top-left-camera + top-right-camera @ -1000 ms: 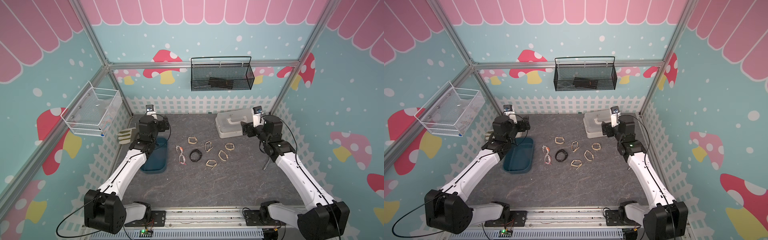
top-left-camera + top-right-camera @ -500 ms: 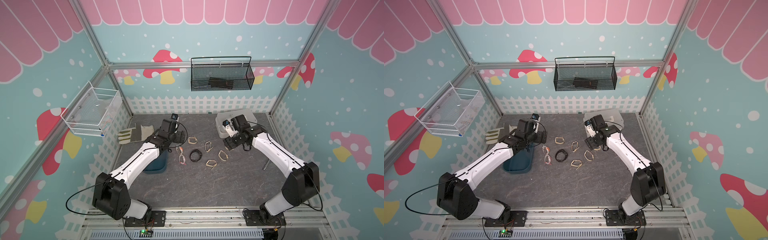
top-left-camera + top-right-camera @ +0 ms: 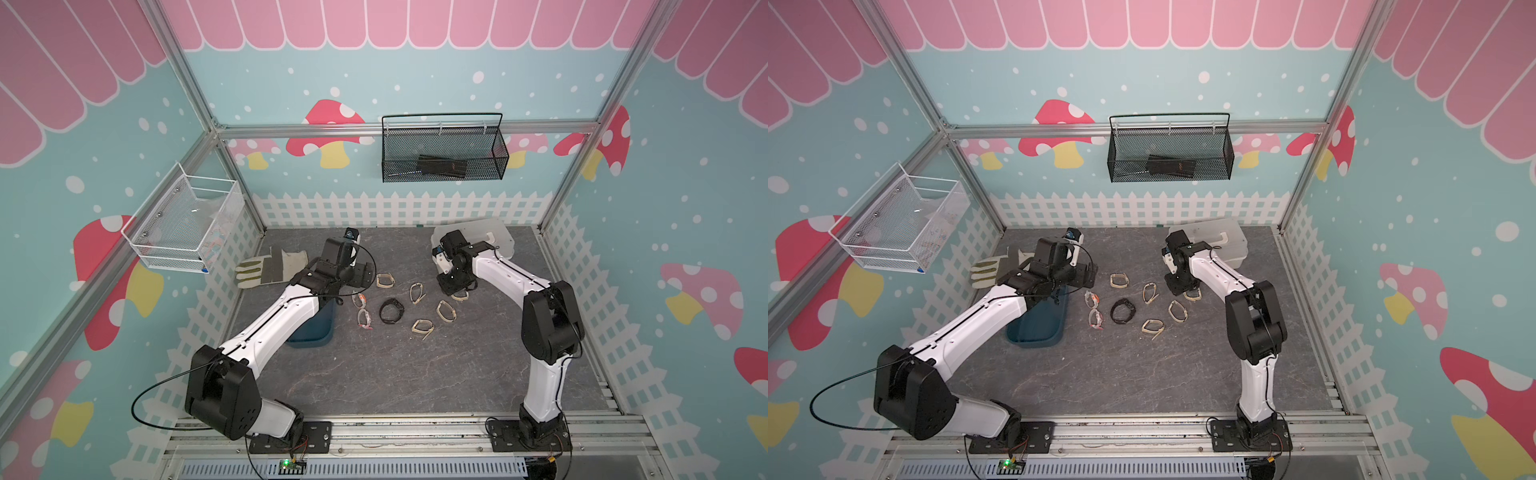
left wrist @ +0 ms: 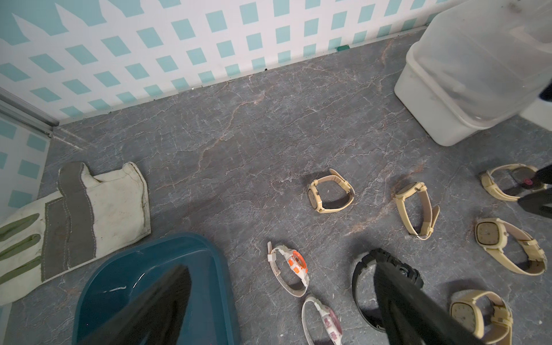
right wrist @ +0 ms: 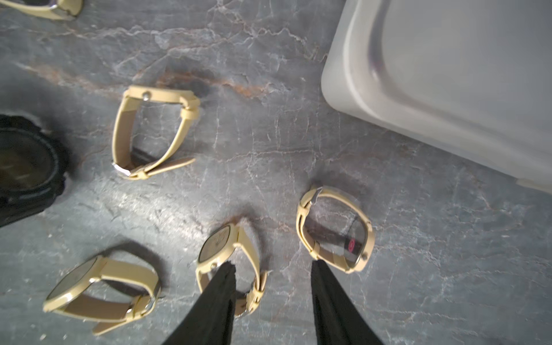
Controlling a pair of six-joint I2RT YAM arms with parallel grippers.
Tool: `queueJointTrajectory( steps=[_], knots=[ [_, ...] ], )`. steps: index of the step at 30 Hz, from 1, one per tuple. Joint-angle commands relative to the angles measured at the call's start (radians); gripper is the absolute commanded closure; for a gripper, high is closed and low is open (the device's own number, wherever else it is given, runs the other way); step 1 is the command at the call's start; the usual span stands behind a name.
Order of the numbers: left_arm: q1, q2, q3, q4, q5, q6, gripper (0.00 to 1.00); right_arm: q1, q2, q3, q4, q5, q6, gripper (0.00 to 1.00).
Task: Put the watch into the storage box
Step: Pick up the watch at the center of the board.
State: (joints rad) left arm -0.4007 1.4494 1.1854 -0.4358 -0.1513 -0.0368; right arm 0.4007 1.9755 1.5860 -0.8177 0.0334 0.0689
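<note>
Several watches lie on the grey table: a black one (image 3: 391,311) (image 3: 1122,311), two white ones with orange and pink faces (image 3: 359,300) (image 3: 365,319), and several beige ones (image 3: 417,291). The teal-blue storage box (image 3: 311,332) (image 3: 1038,328) (image 4: 119,277) sits partly under my left arm. My left gripper (image 3: 361,276) (image 4: 282,263) hangs open above the white watches. My right gripper (image 3: 455,286) (image 5: 271,265) is low over two beige watches. One finger overlaps a beige watch (image 5: 230,257). The other tip is beside a second beige watch (image 5: 334,230). Bare table shows between the fingers.
A white lidded case (image 3: 478,237) (image 5: 448,74) stands at the back right, close to my right wrist. A work glove (image 3: 270,270) (image 4: 74,215) lies at the back left beside the box. A black mesh basket (image 3: 442,153) and a white one (image 3: 187,224) hang on the walls.
Both arms have swung in from the back corners toward the watches. The right gripper has dropped over the beige watches and its jaws have narrowed. The left gripper stayed wide.
</note>
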Motion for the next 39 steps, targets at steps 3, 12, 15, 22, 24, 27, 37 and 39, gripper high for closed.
queueJointTrajectory(
  steps=[3, 12, 15, 22, 24, 27, 37, 39],
  knots=[
    [-0.004, 0.012, 0.029, -0.015, 0.041, 0.011, 0.01, -0.008, 0.06, 0.025, -0.003, 0.04, 0.034, 0.58],
    [-0.03, 0.003, 0.02, -0.017, 0.043, 0.018, 0.01, -0.017, 0.102, 0.023, 0.01, 0.084, 0.037, 0.61],
    [-0.032, 0.0, 0.022, -0.017, 0.042, 0.019, 0.01, -0.022, 0.114, 0.024, 0.013, 0.085, 0.036, 0.63],
    [-0.035, -0.004, 0.022, -0.017, 0.039, 0.021, 0.01, -0.028, 0.128, 0.022, 0.019, 0.087, 0.033, 0.69],
    [-0.035, -0.004, 0.023, -0.016, 0.038, 0.023, 0.01, -0.029, 0.13, 0.023, 0.019, 0.08, 0.034, 0.72],
    [-0.035, -0.002, 0.025, -0.017, 0.036, 0.023, 0.01, -0.03, 0.135, 0.024, 0.02, 0.079, 0.032, 0.72],
    [-0.035, -0.002, 0.028, -0.018, 0.036, 0.025, 0.01, -0.03, 0.158, 0.025, 0.022, 0.083, 0.031, 0.8],
    [-0.035, -0.003, 0.028, -0.018, 0.035, 0.025, 0.01, -0.03, 0.161, 0.025, 0.022, 0.085, 0.031, 0.82]
  ],
)
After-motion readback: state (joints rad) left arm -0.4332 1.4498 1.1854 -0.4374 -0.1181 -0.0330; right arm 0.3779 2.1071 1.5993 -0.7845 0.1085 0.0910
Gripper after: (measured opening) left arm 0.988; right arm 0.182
